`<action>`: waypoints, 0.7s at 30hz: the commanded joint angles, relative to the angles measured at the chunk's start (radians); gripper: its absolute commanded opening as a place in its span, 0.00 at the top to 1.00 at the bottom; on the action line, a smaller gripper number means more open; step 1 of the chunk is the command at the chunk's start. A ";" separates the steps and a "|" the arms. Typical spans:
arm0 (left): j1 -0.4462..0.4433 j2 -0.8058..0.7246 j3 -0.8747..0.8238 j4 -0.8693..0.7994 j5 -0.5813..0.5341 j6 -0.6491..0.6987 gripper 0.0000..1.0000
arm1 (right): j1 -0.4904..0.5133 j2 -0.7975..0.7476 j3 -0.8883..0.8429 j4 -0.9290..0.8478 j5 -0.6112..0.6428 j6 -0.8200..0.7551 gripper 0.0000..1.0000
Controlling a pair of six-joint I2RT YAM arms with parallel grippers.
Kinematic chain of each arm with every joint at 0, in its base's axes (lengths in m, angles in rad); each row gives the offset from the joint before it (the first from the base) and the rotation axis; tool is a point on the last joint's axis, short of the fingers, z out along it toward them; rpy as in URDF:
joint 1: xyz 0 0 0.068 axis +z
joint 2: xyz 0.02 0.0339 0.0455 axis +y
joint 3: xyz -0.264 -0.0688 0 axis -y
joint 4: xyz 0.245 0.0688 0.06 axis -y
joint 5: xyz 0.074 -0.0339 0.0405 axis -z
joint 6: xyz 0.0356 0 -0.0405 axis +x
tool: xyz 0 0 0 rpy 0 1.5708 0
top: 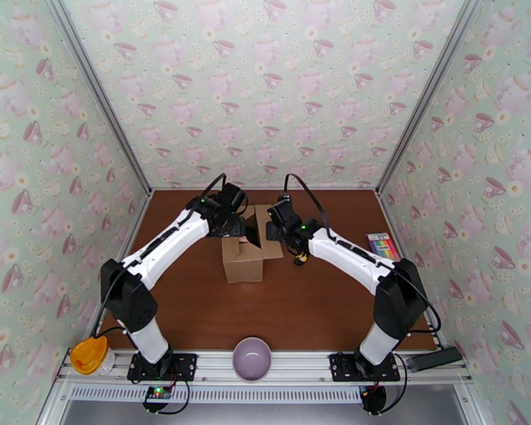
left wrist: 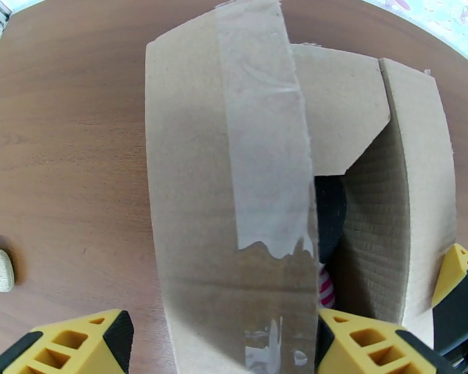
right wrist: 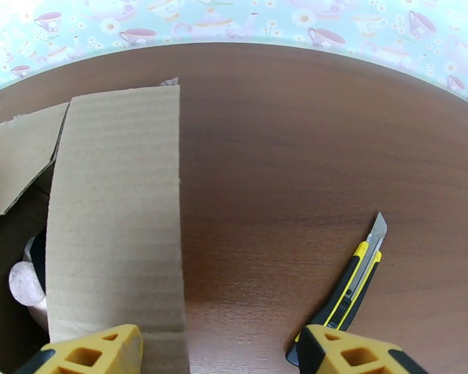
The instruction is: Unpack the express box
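The express box [top: 243,258] stands mid-table, a brown carton with its top flaps raised. My left gripper [top: 241,222] hovers over its left side, my right gripper [top: 275,219] over its right. In the left wrist view the taped left flap [left wrist: 234,182] stands between the wide-apart yellow fingers [left wrist: 72,344] of my left gripper [left wrist: 224,353], which is open. The right wrist view has the right flap [right wrist: 115,213] beside the left finger of my open right gripper [right wrist: 221,353]. Inside the box lie a dark item and something pink-and-white striped [left wrist: 326,288].
A yellow-and-black utility knife [right wrist: 352,288] lies on the table right of the box, blade out. A colourful pack [top: 382,246] sits at the right edge. A purple bowl [top: 252,358] and an orange object [top: 88,354] rest on the front rail. Patterned walls enclose the table.
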 commanded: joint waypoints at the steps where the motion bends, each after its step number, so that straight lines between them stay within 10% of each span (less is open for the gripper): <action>1: 0.010 -0.029 -0.014 -0.014 -0.035 0.014 0.22 | 0.008 0.004 0.038 -0.024 0.029 -0.020 0.30; 21: 0.057 -0.139 -0.097 0.020 -0.033 0.007 0.22 | 0.018 0.044 0.033 -0.045 0.074 -0.021 0.30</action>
